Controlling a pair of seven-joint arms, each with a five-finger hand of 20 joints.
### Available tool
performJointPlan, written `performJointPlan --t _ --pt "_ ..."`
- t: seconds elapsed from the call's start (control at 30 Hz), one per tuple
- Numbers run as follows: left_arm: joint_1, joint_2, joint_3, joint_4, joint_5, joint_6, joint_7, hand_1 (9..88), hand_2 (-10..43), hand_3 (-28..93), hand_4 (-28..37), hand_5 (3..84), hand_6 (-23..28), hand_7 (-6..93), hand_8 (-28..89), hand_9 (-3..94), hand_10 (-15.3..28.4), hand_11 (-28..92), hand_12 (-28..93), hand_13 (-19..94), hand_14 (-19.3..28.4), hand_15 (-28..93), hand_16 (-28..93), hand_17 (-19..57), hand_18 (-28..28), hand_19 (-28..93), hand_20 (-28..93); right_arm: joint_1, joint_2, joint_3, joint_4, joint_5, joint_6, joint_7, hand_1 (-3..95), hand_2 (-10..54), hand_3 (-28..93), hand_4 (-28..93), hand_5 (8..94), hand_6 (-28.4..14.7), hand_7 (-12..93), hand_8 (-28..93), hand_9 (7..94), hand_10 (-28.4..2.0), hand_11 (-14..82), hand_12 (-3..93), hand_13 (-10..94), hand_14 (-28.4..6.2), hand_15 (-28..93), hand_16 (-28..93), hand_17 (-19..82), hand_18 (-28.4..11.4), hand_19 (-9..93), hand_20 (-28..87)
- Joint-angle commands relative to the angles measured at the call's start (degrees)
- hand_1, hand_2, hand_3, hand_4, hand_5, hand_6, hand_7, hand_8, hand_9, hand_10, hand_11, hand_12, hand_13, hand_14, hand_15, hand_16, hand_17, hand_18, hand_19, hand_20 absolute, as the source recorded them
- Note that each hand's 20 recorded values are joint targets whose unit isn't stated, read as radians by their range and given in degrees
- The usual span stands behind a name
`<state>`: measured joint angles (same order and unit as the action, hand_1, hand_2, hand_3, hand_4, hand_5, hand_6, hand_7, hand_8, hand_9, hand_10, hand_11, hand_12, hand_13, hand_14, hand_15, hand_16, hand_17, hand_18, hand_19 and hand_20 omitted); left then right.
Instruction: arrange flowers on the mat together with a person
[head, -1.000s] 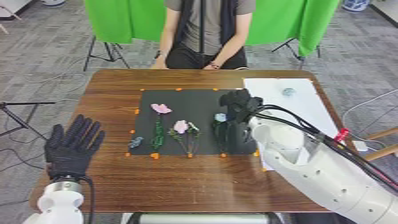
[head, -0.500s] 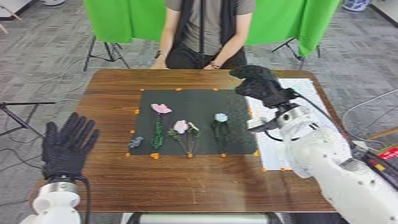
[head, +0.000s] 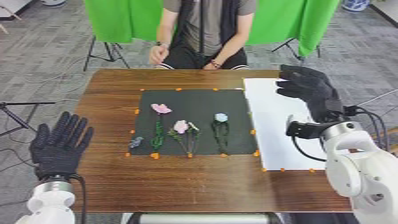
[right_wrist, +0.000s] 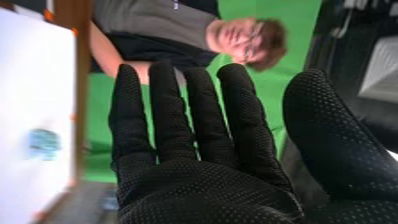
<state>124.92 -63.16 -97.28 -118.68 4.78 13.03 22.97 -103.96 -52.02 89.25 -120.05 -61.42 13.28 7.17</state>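
My right hand (head: 311, 92) is over the far right of the table, above the white sheet, its fingers straight. In the right wrist view the same hand (right_wrist: 209, 185) is open and holds nothing. My left hand (head: 59, 150) stays open at the table's left edge. On the black mat (head: 191, 102) lie a pink flower (head: 161, 108) on a green stem, a paler pink bloom (head: 181, 127) beside a small whitish one (head: 194, 127), a light-blue flower (head: 221, 117) on the right, and a small grey-blue piece (head: 136, 142) at the lower left.
A white sheet (head: 271, 115) lies right of the mat. On it, in the right wrist view, is a small blue-green object (right_wrist: 44, 143). Orange marks (head: 155, 156) dot the edges of mat and sheet. Brown tabletop (head: 195, 185) extends nearer to me.
From over the mat's right part, beside the light-blue flower, my right hand has moved right to above the white sheet. My left hand has shifted slightly left. The flowers in sight lie as before.
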Motion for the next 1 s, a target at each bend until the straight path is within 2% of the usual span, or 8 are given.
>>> performJointPlan --t 0.03,0.1,0.13,0.17,0.23,0.53,0.73,1.0 --pt "0.7 0.01 -0.59 0.04 1.23 -1.30 -0.26 24.3 17.8 72 -28.3 49.3 7.7 8.8 -10 43.2 13.1 16 5 32 13.9 26 -7 -4.5 15.4 39 8 -9.0 -1.3 4.4 -2.3 8.1 -2.5 0.2 28.5 9.7 82 -27 45.2 -3.1 18 -13 44.0 -12.8 6.7 13.2 38 -13.3 12 19 17 -16.7 39 15" --pt "1.1 -0.33 -0.92 0.31 3.02 -0.78 0.04 24.2 17.6 72 -28.3 49.3 7.7 8.9 -10 43.1 13.1 16 5 32 13.8 26 -7 -4.5 15.4 39 8 -10.1 -2.2 6.2 -2.6 7.9 -2.8 0.7 28.4 9.8 82 -27 45.2 -3.0 18 -13 44.1 -12.6 6.3 13.0 37 -13.0 11 19 17 -16.7 38 15" --pt "1.6 -0.41 -0.95 0.01 3.01 0.41 0.30 24.2 17.4 72 -28.3 49.2 7.6 9.0 -10 43.0 13.1 16 5 32 13.8 26 -7 -4.5 15.4 39 8 -10.8 -2.6 6.8 -2.7 8.0 -2.4 0.7 28.4 9.9 81 -27 45.3 -3.0 18 -13 44.1 -12.6 6.3 12.9 37 -13.0 11 19 17 -16.7 38 15" --pt "2.2 -0.60 -1.09 -0.21 2.41 0.46 0.54 24.3 17.2 72 -28.3 49.2 7.6 9.1 -10 43.0 13.1 16 5 32 13.8 26 -7 -4.5 15.4 39 8 -11.3 -3.0 7.4 -2.8 8.6 -2.4 0.8 28.4 10.0 81 -27 45.4 -3.0 18 -13 44.2 -12.6 6.3 12.9 37 -13.0 11 19 17 -16.7 38 15" --pt "2.6 -0.83 -1.15 -0.33 1.87 0.35 0.51 24.3 16.9 73 -28.3 49.3 7.6 9.2 -10 43.0 13.1 16 5 32 13.7 25 -7 -4.5 15.4 39 8 -12.9 -3.6 9.0 -3.4 9.7 -2.4 0.7 28.3 10.2 81 -26 45.8 -2.9 18 -13 44.3 -12.6 6.2 12.8 38 -13.0 11 19 17 -16.7 38 16" --pt "1.8 -0.34 -0.85 0.04 2.26 0.28 0.15 24.9 16.9 73 -28.3 49.3 7.6 9.3 -10 43.0 13.2 16 5 32 13.8 26 -7 -4.6 15.4 39 8 -16.8 -5.5 13.0 -4.0 8.5 -5.6 1.6 28.2 10.3 81 -26 46.0 -2.9 17 -13 44.3 -12.4 6.0 12.7 37 -13.3 11 18 17 -16.6 38 16" --pt "2.0 -0.01 -0.19 -0.12 1.98 0.52 0.16 24.9 16.9 73 -28.3 49.4 7.5 9.4 -10 43.1 13.2 16 5 32 13.8 26 -7 -4.7 15.5 39 9 -17.7 -7.0 14.2 -4.1 6.4 -8.7 2.5 32.2 3.3 81 -26 44.5 -2.8 17 -13 42.7 -11.9 5.5 12.8 37 -13.6 11 18 17 -16.5 37 16" --pt "2.3 -0.26 0.25 -0.15 1.58 -0.11 -0.01 24.9 16.9 73 -28.3 49.4 7.5 9.6 -10 43.1 13.2 16 5 32 13.9 26 -7 -4.9 15.6 40 9 -19.5 -9.0 16.5 -4.7 4.9 -10.7 3.4 36.0 0.7 81 -27 46.4 -0.4 18 -14 44.2 -8.1 6.0 11.6 38 -12.3 11 18 17 -16.4 37 16"
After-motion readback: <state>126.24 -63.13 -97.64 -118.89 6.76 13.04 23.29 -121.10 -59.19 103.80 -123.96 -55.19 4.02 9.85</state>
